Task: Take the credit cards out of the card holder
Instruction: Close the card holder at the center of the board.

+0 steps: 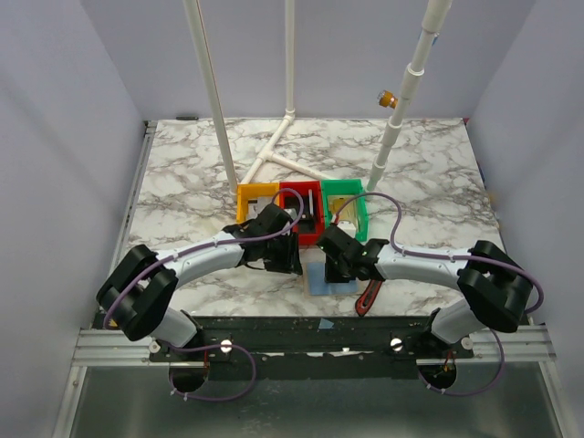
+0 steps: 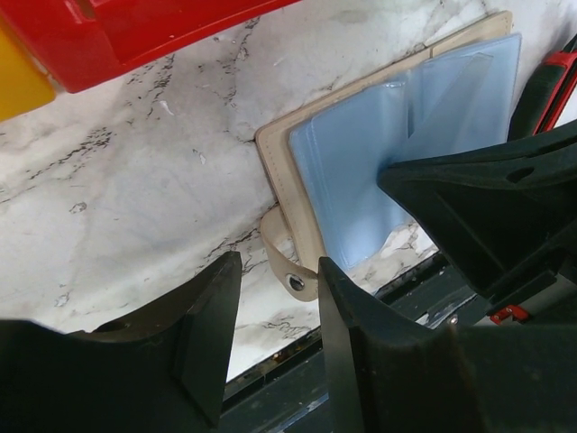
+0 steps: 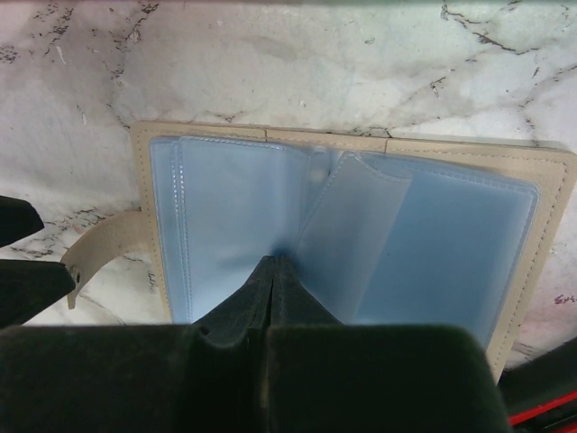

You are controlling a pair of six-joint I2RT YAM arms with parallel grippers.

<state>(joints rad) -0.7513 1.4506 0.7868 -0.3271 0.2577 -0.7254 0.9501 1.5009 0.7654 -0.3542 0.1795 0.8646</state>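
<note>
While the card holder [image 1: 319, 279] lies opened flat on the marble counter [image 1: 182, 182], close to the near edge and between the two arms, its tan cover faces down and its blue-grey sleeves [image 3: 225, 207] face up; one sleeve [image 3: 356, 230] near the fold stands partly lifted from the rest. From the right wrist view the right claw [image 3: 273, 263] has its fingers pressed together, their shared tip resting on the sleeves at the fold; whether a sleeve is pinched between them I cannot tell. From the left wrist view the left claw [image 2: 279, 268] has its fingers apart with nothing between them; it hangs low just beside the holder's left edge, over the tan strap [image 2: 270, 236] with its metal snap [image 2: 296, 282], which sticks out onto the counter. A red-and-black tool [image 1: 368, 297] lies just beside the holder on its right; beyond the holder stand a yellow bin [image 1: 251, 193], a red bin [image 1: 297, 190] and a green bin [image 1: 345, 188] in a row, side by side.
</note>
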